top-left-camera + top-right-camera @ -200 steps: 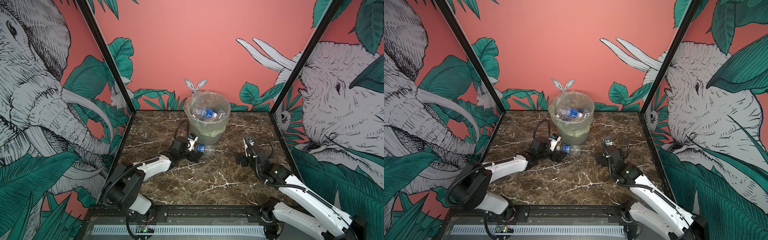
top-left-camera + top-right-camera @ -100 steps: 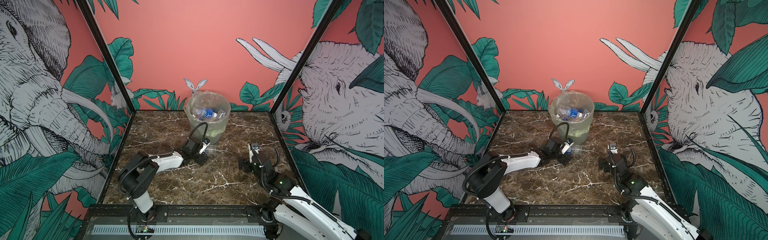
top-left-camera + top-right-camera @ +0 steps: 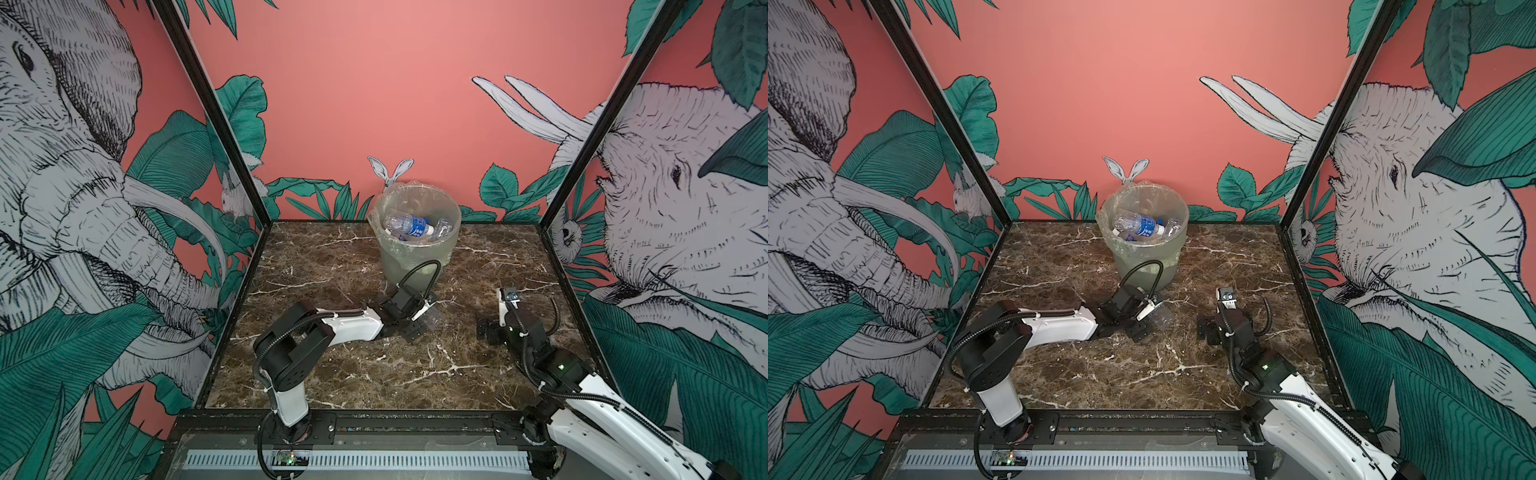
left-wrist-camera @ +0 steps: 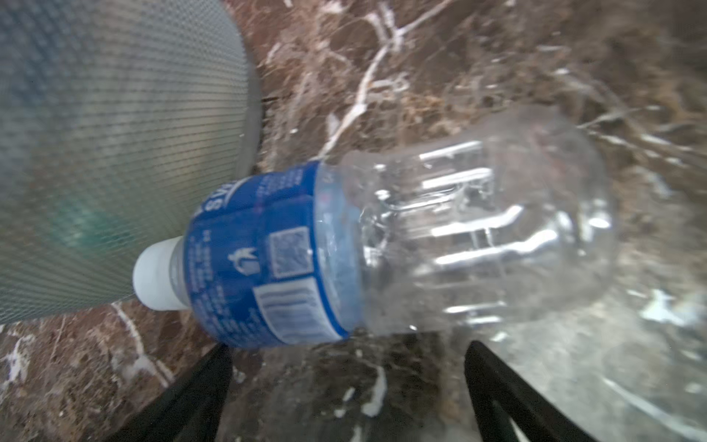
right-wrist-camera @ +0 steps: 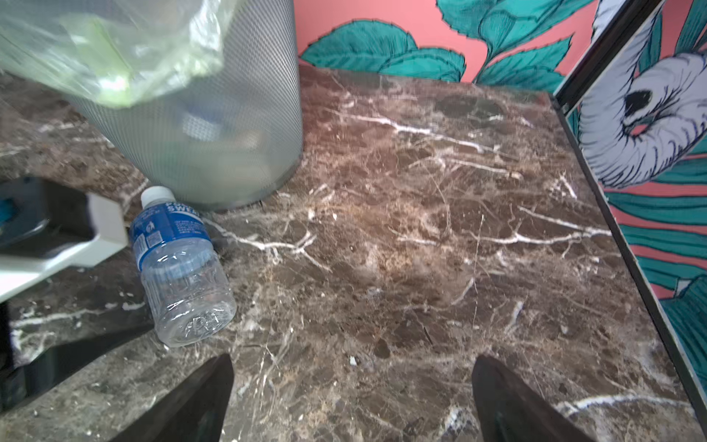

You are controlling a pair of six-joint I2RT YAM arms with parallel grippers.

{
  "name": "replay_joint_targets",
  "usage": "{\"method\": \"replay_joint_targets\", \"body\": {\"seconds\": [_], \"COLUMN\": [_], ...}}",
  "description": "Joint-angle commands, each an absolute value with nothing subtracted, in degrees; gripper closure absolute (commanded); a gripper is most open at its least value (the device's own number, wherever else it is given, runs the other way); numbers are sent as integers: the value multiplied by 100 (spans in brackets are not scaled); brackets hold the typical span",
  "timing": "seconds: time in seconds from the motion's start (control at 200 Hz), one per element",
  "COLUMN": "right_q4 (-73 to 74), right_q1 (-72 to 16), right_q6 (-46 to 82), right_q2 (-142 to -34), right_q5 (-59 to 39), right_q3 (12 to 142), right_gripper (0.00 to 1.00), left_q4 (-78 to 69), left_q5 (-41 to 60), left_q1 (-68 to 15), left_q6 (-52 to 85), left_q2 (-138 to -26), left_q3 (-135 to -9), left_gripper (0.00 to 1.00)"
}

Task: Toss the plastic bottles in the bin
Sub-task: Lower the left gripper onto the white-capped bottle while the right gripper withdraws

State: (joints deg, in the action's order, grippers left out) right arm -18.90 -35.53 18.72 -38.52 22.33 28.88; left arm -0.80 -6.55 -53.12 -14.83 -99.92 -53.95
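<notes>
A round, tapered, grey mesh bin [image 3: 417,253] [image 3: 1144,255], lined with a clear yellowish bag [image 5: 114,49] folded over its rim, is standing at the back of the brown marble tabletop [image 3: 374,374], near the middle of the frame in both top views. Several discarded plastic bottles [image 3: 409,226] [image 3: 1140,226] are lying inside it, the topmost one showing a blue label. One small clear plastic bottle with a blue label and a white cap [image 3: 432,318] [image 3: 1163,316] [image 4: 382,245] [image 5: 180,268] is lying on its side on the tabletop in front of the bin, its cap pointing at the foot of the bin and sitting just beside it. The left gripper [image 3: 419,320] [image 4: 348,365] is reaching in low from the left of the frame, its jaws standing wide apart, with the bottle lying just ahead of the fingertips and not clamped. The right gripper [image 3: 496,313] [image 5: 354,367] is hanging low over the tabletop to the right of centre, well apart from the bottle, its jaws likewise gaping and holding nothing.
</notes>
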Motion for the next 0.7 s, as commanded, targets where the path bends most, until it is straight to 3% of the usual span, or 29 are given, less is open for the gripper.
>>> {"method": "replay_joint_targets", "body": {"seconds": [0.0,0.235,0.41,0.695], "right_q4": [-1549,-1307,-1284,-1249], "right_q1": [-3524,-3516,-3516,-3507], "right_q6": [1959,2030,2047,2049], "right_q2": [-3792,-4137,-4415,-4482], "right_q5": [2391,2316,2315,2294], "right_q3": [2720,2570,2611,2597], "right_gripper": [1,1,1,1], "left_q4": [170,424,581,475], "left_q5": [-804,-1241,-1457,-1876], "left_q1": [-5570,-5730,-5730,-5730], "left_q6": [-1415,-1342,-1215,1375], "left_q2": [-9369,-8939,-9399,-9994], "left_q3": [-5170,-5242,-5875,-6545], "left_gripper": [4,3,2,4]}}
